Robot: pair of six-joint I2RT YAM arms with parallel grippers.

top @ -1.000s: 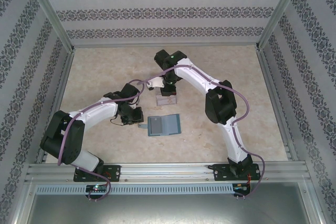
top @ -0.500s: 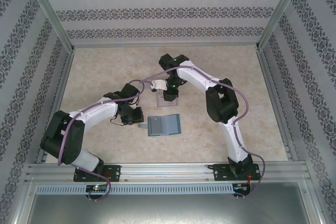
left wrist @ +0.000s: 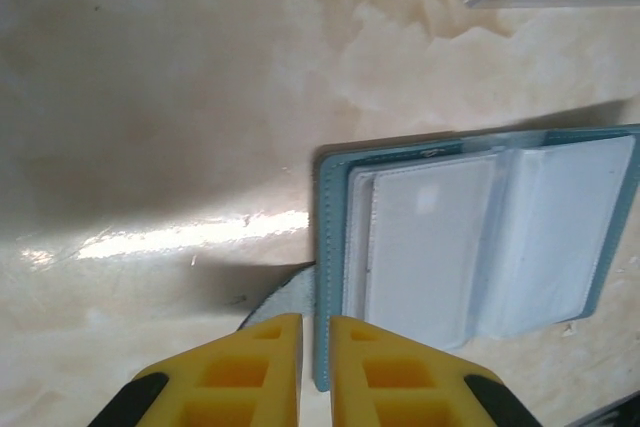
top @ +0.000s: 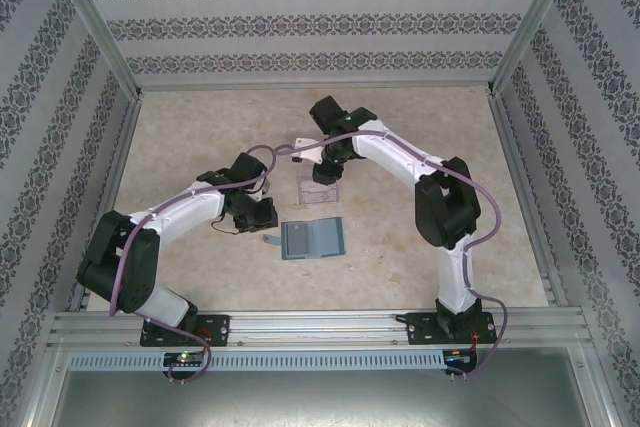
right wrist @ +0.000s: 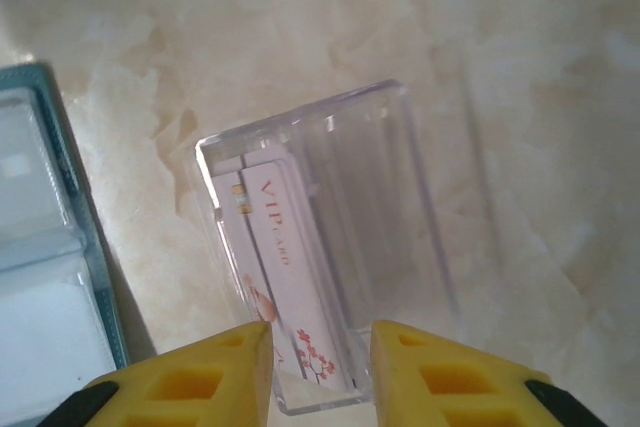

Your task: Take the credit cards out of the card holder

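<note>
small teal-blue soft folding card holder (left wrist: 470, 237): opened flat on bench (left wrist: 150, 97), clear sleeves up, strap tab (left wrist: 278, 297) at left jaws' tips | thin pale pinkish-white rectangular credit cards (right wrist: 290, 277): red print, on edge in clear plastic box (right wrist: 390, 167), straight ahead of right jaws

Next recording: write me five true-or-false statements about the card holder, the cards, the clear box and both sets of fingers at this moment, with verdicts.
1. The card holder lies open on the table. True.
2. Credit cards stand inside the clear box. True.
3. The right fingers are pressed together. False: they stand apart, over the box.
4. The clear box rests on top of the card holder. False: it stands on the table, apart from the holder.
5. The left fingers are spread wide. False: they are nearly together, by the holder's strap tab.
</note>
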